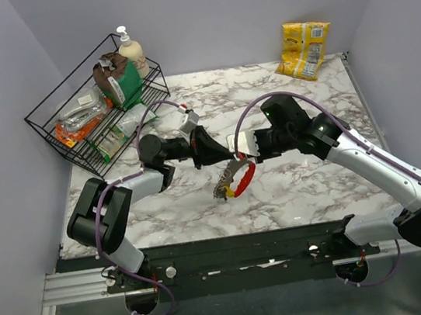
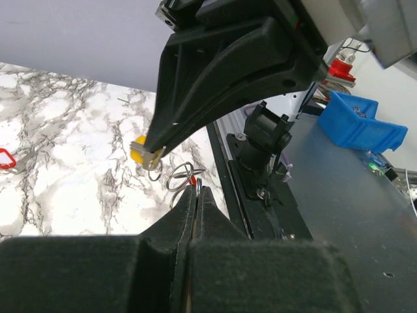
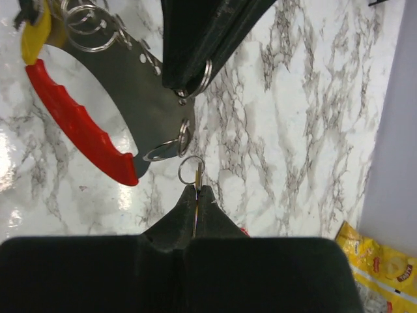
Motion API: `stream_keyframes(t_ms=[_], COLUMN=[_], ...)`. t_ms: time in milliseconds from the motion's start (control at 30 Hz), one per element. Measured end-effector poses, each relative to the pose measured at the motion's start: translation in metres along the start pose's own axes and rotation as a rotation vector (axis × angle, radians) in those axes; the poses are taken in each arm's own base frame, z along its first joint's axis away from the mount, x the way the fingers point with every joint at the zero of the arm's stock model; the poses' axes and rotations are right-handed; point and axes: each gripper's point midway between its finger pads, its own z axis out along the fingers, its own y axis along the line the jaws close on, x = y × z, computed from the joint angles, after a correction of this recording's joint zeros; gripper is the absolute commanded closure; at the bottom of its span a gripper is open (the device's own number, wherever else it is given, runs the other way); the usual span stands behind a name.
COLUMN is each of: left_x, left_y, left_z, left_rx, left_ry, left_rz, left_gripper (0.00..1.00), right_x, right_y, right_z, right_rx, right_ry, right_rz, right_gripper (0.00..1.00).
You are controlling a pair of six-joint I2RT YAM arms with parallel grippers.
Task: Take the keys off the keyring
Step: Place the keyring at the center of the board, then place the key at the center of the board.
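The left hand (image 2: pixel 196 192) is pressed together, pinching a thin wire loop of the keyring (image 3: pixel 78 124); the right hand (image 3: pixel 196 190) is likewise closed on another of its loops; the keys (image 1: pixel 222 189) dangle beneath, over the marbled surface (image 1: pixel 308 183); a wire rack (image 1: pixel 73 130) and a yellow bag (image 1: pixel 303 49) sit by grey walls.

Silvery keys (image 1: pixel 224 188) bunch against the lower end of the red curved keyring (image 1: pixel 248 174).
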Motion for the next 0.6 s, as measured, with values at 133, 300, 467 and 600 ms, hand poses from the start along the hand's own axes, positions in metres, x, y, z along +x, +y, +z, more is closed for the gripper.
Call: stream_keyframes(t_ms=[133, 300, 467, 600], left_x=[0.002, 0.014, 0.034, 0.050], left_y=[0.010, 0.040, 0.069, 0.087], left_z=[-0.007, -0.029, -0.049, -0.063], left_rx=[-0.026, -0.108, -0.186, -0.246], left_ry=[-0.002, -0.008, -0.012, -0.019], left_rz=[-0.014, -0.068, -0.139, -0.169], left_gripper=[1.00, 1.00, 1.00, 1.00], right_x=[0.018, 0.060, 0.096, 0.120], right_y=[-0.006, -0.005, -0.002, 0.007], right_z=[0.010, 0.018, 0.021, 0.034], right_rx=[0.051, 0.095, 0.152, 0.153], right_ry=[0.046, 0.114, 0.152, 0.178], right_rz=[0.009, 0.086, 0.153, 0.193], right_gripper=[0.99, 0.99, 0.99, 0.99])
